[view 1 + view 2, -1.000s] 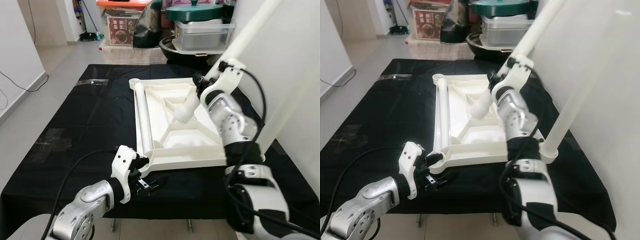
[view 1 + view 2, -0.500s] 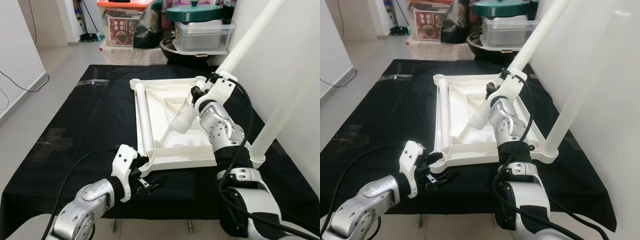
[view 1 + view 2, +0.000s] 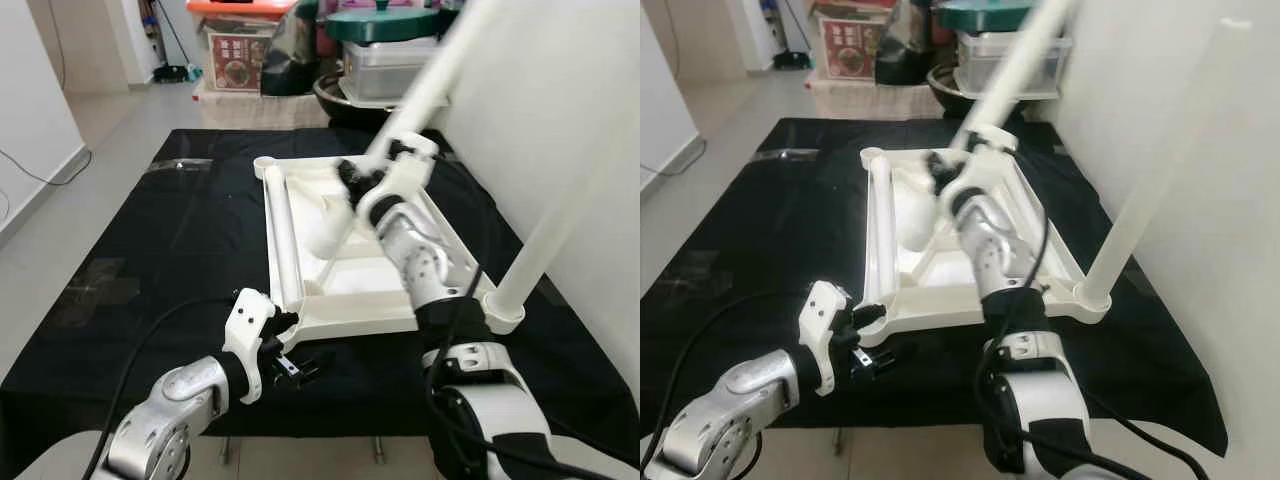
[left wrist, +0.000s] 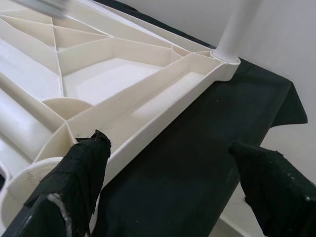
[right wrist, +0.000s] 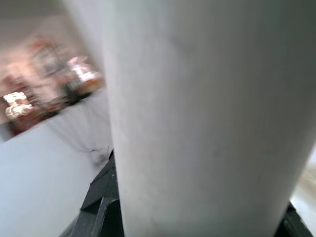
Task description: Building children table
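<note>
The white children's table top (image 3: 380, 322) lies upside down on the black-clothed table (image 3: 150, 260). One white leg (image 3: 560, 215) stands in its near right corner socket. A second leg (image 3: 281, 235) lies along the top's left side. My right gripper (image 3: 362, 182) is shut on a third leg (image 3: 425, 85), held slanted, with its lower end over the inside of the top near the lying leg. In the right wrist view this leg (image 5: 197, 113) is pressed close between the fingers (image 5: 101, 212). My left gripper (image 3: 285, 355) is open at the near left corner; its fingers (image 4: 74, 187) straddle the top's front edge (image 4: 148, 123).
Behind the table stand a green-lidded pot (image 3: 385, 25), a clear plastic box (image 3: 395, 70) and a storage crate (image 3: 235, 60). A white wall (image 3: 560, 90) runs along the right side. Open floor (image 3: 50, 220) lies to the left.
My right arm has swung the held leg to the left, so its lower end has moved from the top's middle right toward the lying leg. The left gripper has stayed at its corner.
</note>
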Tool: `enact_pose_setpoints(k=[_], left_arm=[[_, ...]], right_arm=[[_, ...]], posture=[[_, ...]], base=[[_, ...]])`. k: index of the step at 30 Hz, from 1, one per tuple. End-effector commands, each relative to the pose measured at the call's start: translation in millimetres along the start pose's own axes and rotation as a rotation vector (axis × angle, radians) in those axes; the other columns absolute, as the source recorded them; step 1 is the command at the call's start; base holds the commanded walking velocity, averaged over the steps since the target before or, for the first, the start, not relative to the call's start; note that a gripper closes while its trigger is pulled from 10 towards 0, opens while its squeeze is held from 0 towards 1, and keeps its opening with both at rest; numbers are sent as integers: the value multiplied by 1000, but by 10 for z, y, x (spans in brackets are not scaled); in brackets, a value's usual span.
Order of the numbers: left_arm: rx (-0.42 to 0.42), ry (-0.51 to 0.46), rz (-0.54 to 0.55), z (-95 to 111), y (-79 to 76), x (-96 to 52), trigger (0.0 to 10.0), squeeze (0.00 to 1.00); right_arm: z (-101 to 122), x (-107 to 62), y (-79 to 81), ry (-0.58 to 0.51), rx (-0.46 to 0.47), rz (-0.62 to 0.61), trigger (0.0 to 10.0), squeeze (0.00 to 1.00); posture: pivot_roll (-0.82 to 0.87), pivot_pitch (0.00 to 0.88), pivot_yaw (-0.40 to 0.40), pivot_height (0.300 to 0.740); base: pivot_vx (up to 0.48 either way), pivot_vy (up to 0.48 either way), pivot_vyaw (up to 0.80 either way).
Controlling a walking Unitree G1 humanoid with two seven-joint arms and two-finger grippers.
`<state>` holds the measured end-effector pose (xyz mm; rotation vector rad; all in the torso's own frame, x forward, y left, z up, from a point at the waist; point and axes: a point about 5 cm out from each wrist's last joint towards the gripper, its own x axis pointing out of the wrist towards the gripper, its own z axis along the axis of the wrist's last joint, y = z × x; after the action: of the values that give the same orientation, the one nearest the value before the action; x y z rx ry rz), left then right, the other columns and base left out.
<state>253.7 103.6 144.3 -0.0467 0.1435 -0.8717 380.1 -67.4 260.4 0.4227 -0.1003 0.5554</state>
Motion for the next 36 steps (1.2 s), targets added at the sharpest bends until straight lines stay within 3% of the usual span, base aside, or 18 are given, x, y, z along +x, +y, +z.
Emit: enact_pose_setpoints(k=[1,2,4,5,11,12,13,15,19,20,21,22,31,36], left_arm=[[10,3,-2,60,60,-69,10000,0],[10,3,-2,60,60,-69,10000,0],[3,-23,-18,137,74,-122,10000,0],[0,-29,-27,153,68,-137,10000,0],[-15,-48,-80,185,-23,-157,10000,0],[-37,-79,-116,262,-71,-183,10000,0],[-37,-79,-116,262,-71,-183,10000,0],[-85,-169,-236,498,-204,-287,10000,0],[-97,-184,-348,603,-319,-386,10000,0],[-80,-126,-406,566,-357,-461,10000,0],[-80,-126,-406,566,-357,-461,10000,0],[-65,-68,-427,508,-349,-516,10000,0],[-100,26,-498,439,-407,-640,10000,0],[-119,81,-464,400,-346,-764,10000,0]], right_arm=[[47,-95,215,-9,1,279,0,0],[47,-95,215,-9,1,279,0,0],[185,-228,283,-69,21,506,0,0],[233,-258,278,-88,29,554,0,0],[484,-309,233,-179,118,663,0,0],[553,-361,248,-208,164,740,0,0],[553,-361,248,-208,164,740,0,0],[563,-483,305,-212,188,906,0,0],[472,-565,353,-169,193,1016,0,0],[440,-616,368,-149,262,1093,0,0],[440,-616,368,-149,262,1093,0,0],[438,-683,386,-131,296,1175,0,0],[291,-799,341,15,293,1278,0,0],[323,-843,291,59,288,1317,0,0]], posture=[[77,0,-38,740],[77,0,-38,740],[77,0,-37,740],[77,0,-37,740],[85,0,-42,740],[86,0,-45,740],[86,0,-45,740],[102,0,-52,740],[108,0,-53,740],[112,0,-50,740],[112,0,-50,740],[112,0,-45,740],[108,0,-37,740],[114,0,-41,740]], base=[[0,0,0],[0,0,0],[0,0,0],[0,0,0],[0,0,0],[0,0,0],[0,0,0],[0,0,0],[0,0,0],[0,0,0],[0,0,0],[0,0,0],[0,0,0],[0,0,0]])
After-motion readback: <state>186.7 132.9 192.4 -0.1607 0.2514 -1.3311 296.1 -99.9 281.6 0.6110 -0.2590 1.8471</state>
